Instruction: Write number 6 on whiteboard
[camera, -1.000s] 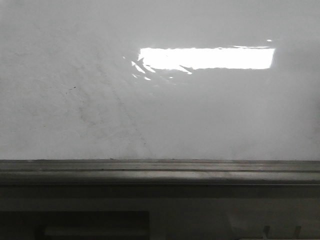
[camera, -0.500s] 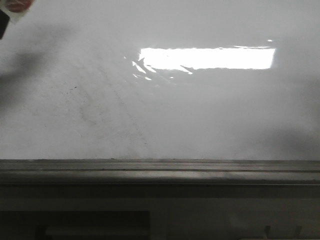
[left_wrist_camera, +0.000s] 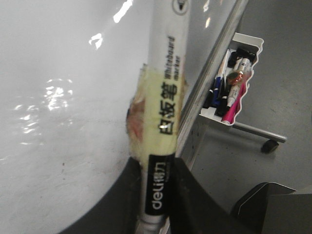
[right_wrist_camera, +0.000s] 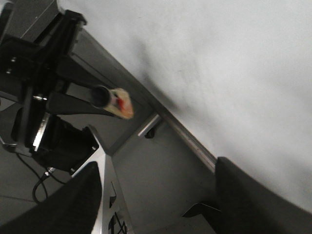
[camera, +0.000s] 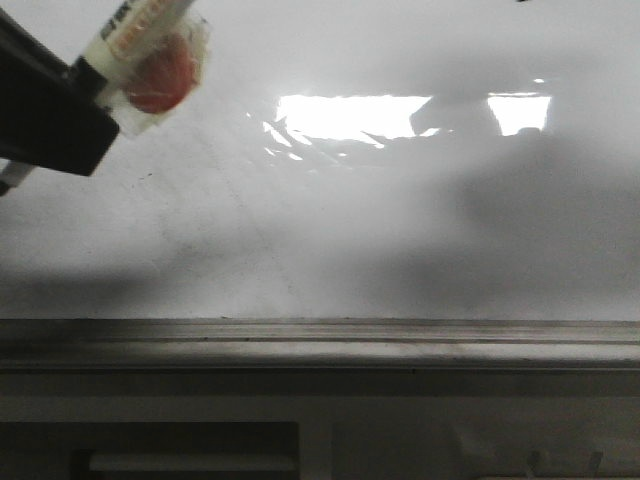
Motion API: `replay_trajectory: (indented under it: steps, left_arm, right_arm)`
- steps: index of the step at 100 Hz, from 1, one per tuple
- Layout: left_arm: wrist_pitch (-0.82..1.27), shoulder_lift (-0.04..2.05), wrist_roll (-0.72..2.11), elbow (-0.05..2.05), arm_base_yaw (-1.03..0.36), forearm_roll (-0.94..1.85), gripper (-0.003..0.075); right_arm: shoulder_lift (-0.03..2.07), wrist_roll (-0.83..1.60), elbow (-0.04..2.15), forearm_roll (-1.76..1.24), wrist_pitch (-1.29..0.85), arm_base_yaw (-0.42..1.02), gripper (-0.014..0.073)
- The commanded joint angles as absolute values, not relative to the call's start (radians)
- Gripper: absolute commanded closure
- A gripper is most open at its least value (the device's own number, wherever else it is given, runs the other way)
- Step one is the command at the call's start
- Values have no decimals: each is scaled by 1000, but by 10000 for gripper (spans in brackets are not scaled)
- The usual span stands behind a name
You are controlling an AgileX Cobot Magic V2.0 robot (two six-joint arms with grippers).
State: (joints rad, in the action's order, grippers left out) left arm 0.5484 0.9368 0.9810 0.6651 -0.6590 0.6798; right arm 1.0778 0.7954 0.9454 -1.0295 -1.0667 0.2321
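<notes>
The left gripper (left_wrist_camera: pixel 156 195) clamps a white marker (left_wrist_camera: pixel 165 97) wrapped in yellowish tape, entering the front view at about 10 o'clock. The right gripper (right_wrist_camera: pixel 158 195) is spread, holding nothing. The whiteboard (camera: pixel 330 240) fills the front view above its metal rail (camera: pixel 320 340), bearing only faint smudges

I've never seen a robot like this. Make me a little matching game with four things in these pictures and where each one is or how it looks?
Things:
1. whiteboard marker
2. whiteboard
3. pen tray
4. right gripper

Descriptions:
A. jaws apart, nothing between them
B. blank, only faint smudges
C. held in the left gripper
D. beside the board, holding spare pens

Pairs: 1-C, 2-B, 3-D, 4-A
</notes>
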Motion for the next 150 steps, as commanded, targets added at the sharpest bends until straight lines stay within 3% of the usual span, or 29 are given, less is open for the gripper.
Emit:
replay_trajectory:
  steps: [1,60,75,92,99,110,115,127,132,139,150]
  left_arm:
    - [474,951,958,701,-686,704,741]
    - [429,976,958,701,-708,700,741]
    - [427,976,958,701,-708,700,741]
    - [427,976,958,701,-708,700,739]
    - [427,976,958,701,-708,710,734]
    - [427,976,958,701,-708,721,629]
    - [422,976,958,701,-708,731,530]
    - [398,974,958,701,-708,768,207]
    - [385,956,956,701,-708,782,138]
    - [372,928,956,701,-696,798,122]
    - [371,856,940,701,-630,805,158]
  right_arm:
    - [1115,808,1011,-1082,-1021,294,146]
    - [1387,801,1180,-1081,-1042,465,158]
    - [1392,850,1180,-1092,-1014,485,325]
    - [1392,898,1180,-1096,-1023,497,650]
    - [1392,898,1180,-1098,-1023,497,653]
    - [1392,906,1180,-1098,-1028,497,653]
    - [1392,913,1180,-1096,-1028,497,643]
    - [1384,913,1176,-1087,-1023,497,637]
    - [1371,913,1174,-1077,-1014,497,637]
    - [1337,913,1150,-1057,-968,497,637]
    - [1249,913,1073,-1033,-847,497,637]
